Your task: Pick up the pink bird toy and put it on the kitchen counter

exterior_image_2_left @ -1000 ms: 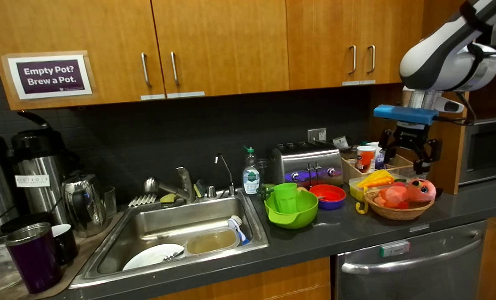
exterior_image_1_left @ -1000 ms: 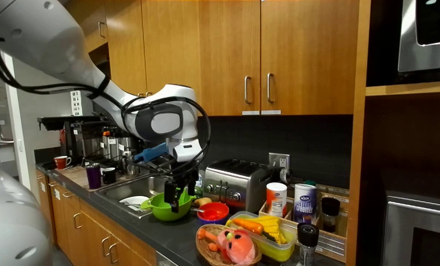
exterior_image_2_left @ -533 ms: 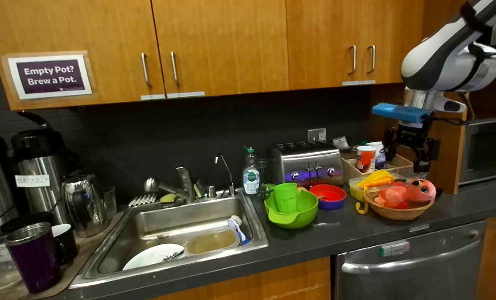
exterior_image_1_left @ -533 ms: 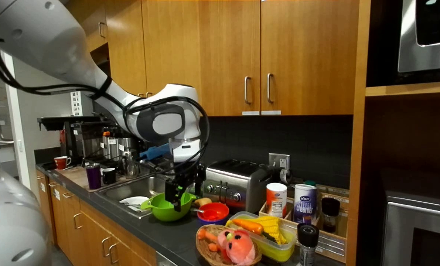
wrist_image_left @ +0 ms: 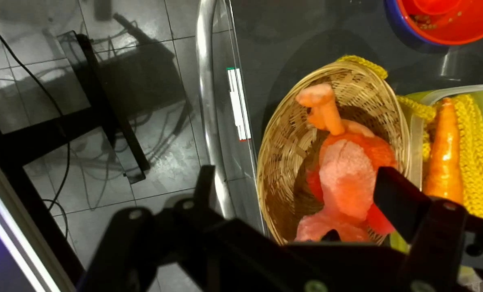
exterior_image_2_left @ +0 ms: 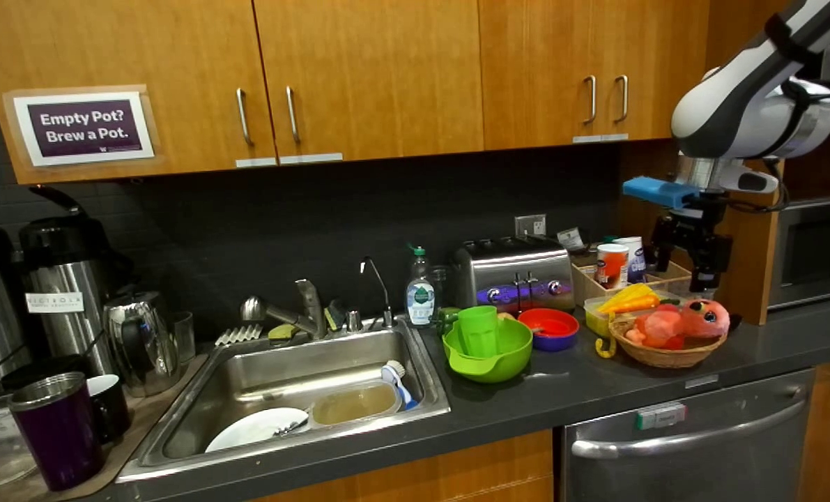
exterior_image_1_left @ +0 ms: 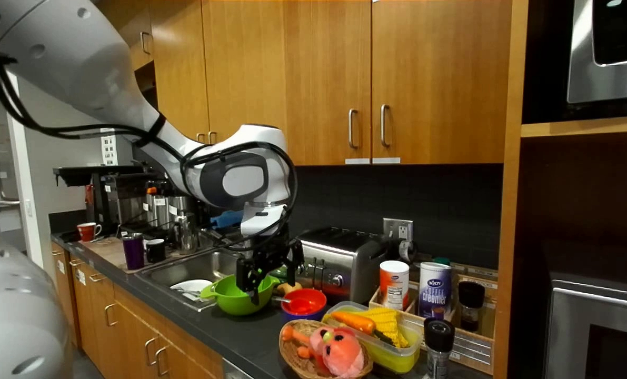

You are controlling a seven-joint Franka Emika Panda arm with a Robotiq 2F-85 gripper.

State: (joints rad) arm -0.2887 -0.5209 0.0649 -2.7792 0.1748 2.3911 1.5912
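Turning above the basket (wrist_image_left: 282, 162), the empty jaws stood spread, probably lining up to grasp the toy bird (wrist_image_left: 348, 178).

It's pink and orange on the bird toy (wrist_image_left: 348, 174), tan woven basket (wrist_image_left: 282, 170), green bowl (exterior_image_2_left: 488, 367), dark grey surface (exterior_image_2_left: 571, 378), black end effector (exterior_image_1_left: 272, 290)!

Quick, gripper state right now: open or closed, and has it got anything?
Gripper: open, jaws apart, holding nothing; the pink bird toy lies in the woven basket.
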